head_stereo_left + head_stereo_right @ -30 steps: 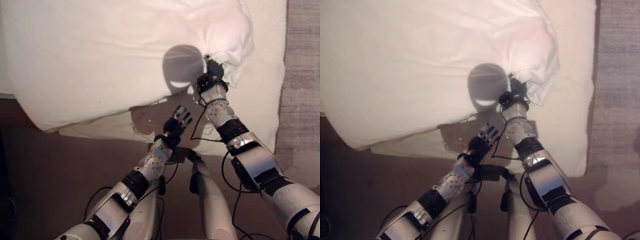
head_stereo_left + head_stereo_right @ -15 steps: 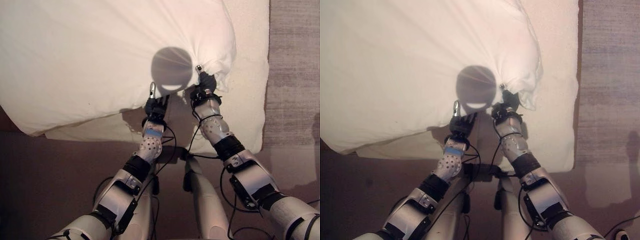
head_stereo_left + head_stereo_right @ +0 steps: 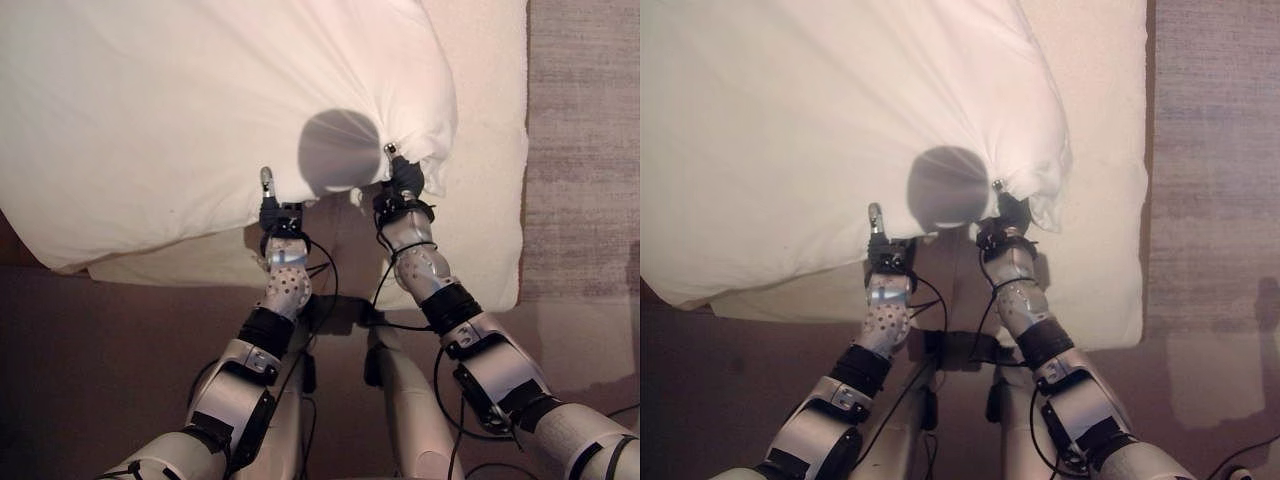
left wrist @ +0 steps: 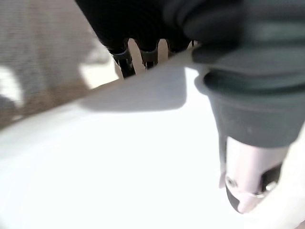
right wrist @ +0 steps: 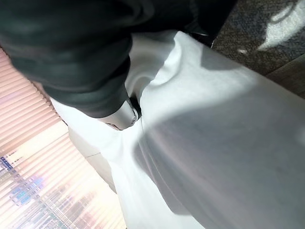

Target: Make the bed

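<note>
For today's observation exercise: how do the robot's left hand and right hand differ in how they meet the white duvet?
The right hand grips a bunched corner of the white duvet, cloth gathered into folds; the left hand meets a smooth stretch of its edge, thumb on top, fingers beneath. The right hand sits farther up the bed than the left hand. Both are at the duvet's near edge, over the mattress.

One big white duvet (image 3: 180, 110), puffed up, on top of the bed. One bed (image 3: 490, 150), its cream sheet bare just to the right of the duvet. One grey rug (image 3: 585, 140), on the floor right of the bed. Two robot hands at the near edge of the duvet: one left hand (image 3: 281, 222) there, thumb up over the white cloth, and one right hand (image 3: 402, 183) just beside it, bunching that cloth.
</note>
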### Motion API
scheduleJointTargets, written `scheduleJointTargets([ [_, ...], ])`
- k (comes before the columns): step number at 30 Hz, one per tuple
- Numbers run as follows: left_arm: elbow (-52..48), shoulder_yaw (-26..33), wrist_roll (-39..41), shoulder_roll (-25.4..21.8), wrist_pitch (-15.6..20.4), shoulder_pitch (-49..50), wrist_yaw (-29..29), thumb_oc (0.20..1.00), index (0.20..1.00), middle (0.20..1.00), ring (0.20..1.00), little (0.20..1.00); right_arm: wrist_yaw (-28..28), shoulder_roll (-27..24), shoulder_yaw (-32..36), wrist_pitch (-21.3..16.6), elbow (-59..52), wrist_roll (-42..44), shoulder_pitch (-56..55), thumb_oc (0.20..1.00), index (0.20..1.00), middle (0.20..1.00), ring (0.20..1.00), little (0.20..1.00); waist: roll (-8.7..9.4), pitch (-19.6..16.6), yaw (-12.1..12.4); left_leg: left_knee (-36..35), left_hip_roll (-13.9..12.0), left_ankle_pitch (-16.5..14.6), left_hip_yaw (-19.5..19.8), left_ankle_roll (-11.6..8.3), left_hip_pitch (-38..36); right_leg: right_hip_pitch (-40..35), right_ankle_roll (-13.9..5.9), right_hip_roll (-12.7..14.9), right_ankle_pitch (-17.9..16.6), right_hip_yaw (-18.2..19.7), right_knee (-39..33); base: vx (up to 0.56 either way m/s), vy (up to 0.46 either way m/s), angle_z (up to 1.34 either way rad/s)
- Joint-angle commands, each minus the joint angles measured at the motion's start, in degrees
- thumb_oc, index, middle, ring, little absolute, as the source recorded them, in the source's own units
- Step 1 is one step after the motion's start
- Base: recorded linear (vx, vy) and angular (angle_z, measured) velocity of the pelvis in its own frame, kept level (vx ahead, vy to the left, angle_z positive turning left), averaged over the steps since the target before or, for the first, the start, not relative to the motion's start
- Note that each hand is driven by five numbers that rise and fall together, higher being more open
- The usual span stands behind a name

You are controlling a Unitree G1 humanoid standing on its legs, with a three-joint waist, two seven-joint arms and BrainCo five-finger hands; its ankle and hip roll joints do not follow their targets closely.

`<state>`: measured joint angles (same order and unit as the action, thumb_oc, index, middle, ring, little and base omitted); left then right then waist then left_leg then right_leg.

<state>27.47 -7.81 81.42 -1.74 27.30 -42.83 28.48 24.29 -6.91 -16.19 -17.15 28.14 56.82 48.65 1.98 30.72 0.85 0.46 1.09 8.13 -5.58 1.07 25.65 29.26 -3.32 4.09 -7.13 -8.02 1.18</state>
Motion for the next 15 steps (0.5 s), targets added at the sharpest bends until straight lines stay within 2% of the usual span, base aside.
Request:
scheduleJointTargets([
  [1, 3.2, 8.8, -7.1, -10.1, 6.0, -2.6, 1.9, 1.0, 1.0, 1.0, 1.0, 1.0, 2.6, -4.9, 8.7, -8.7, -6.1, -1.5, -6.3, 0.2, 0.2, 0.2, 0.2, 0.2, 2.54, -3.1, -0.9, 4.9, 0.6, -5.7, 0.5, -2.77, 1.8, -1.8, -5.57, 4.1, -1.5, -0.8, 1.6, 0.0, 0.0, 0.0],
  [9, 6.0, 10.8, -11.9, -15.3, 4.6, -3.0, 2.6, 1.0, 1.0, 1.0, 1.0, 1.0, 1.2, -5.2, 8.6, -9.2, -5.1, -1.1, -8.7, 0.2, 0.2, 0.2, 0.2, 0.2, 2.82, -3.9, -1.3, 5.5, 0.3, -5.9, 0.3, -2.93, 2.5, -1.1, -5.38, 4.0, -1.5, -0.5, 1.9, 0.0, 0.0, 0.0],
  [10, 5.7, 10.7, -12.6, -15.7, 4.2, -2.6, 2.2, 0.711, 0.711, 0.711, 0.711, 0.711, 1.0, -5.2, 8.7, -9.2, -5.0, -1.0, -8.9, 0.2, 0.2, 0.2, 0.2, 0.2, 2.76, -4.0, -1.3, 5.5, 0.4, -5.9, 0.3, -2.95, 2.6, -1.1, -5.36, 4.0, -1.4, -0.4, 2.0, 0.0, 0.0, 0.0],
  [11, 5.7, 10.8, -13.3, -16.2, 3.7, -2.1, 1.6, 0.551, 0.551, 0.551, 0.551, 0.551, 0.7, -5.3, 8.7, -9.2, -4.8, -1.0, -9.2, 0.2, 0.2, 0.2, 0.2, 0.2, 2.66, -4.0, -1.2, 5.6, 0.4, -5.9, 0.3, -2.96, 2.6, -1.0, -5.32, 4.0, -1.4, -0.4, 2.0, 0.0, 0.0, 0.0],
  [12, 5.6, 10.9, -14.1, -16.6, 3.3, -1.5, 1.2, 0.2, 0.2, 0.2, 0.2, 0.2, 0.2, -5.4, 8.7, -9.1, -4.6, -1.0, -9.5, 0.2, 0.2, 0.2, 0.2, 0.2, 2.61, -4.3, -1.2, 5.6, 0.4, -5.9, 0.3, -2.99, 2.6, -1.1, -5.28, 4.0, -1.4, -0.4, 2.1, 0.0, 0.0, 0.0],
  [15, 5.5, 11.5, -15.0, -17.1, 3.4, -0.1, 0.7, 0.2, 0.2, 0.2, 0.2, 0.2, -0.5, -5.5, 8.9, -8.9, -4.0, -1.1, -10.2, 0.2, 0.2, 0.2, 0.2, 0.2, 2.37, -4.5, -1.1, 5.7, 0.4, -6.0, 0.3, -3.03, 2.5, -1.1, -5.24, 4.1, -1.2, -0.3, 2.2, 0.0, 0.0, 0.0],
])
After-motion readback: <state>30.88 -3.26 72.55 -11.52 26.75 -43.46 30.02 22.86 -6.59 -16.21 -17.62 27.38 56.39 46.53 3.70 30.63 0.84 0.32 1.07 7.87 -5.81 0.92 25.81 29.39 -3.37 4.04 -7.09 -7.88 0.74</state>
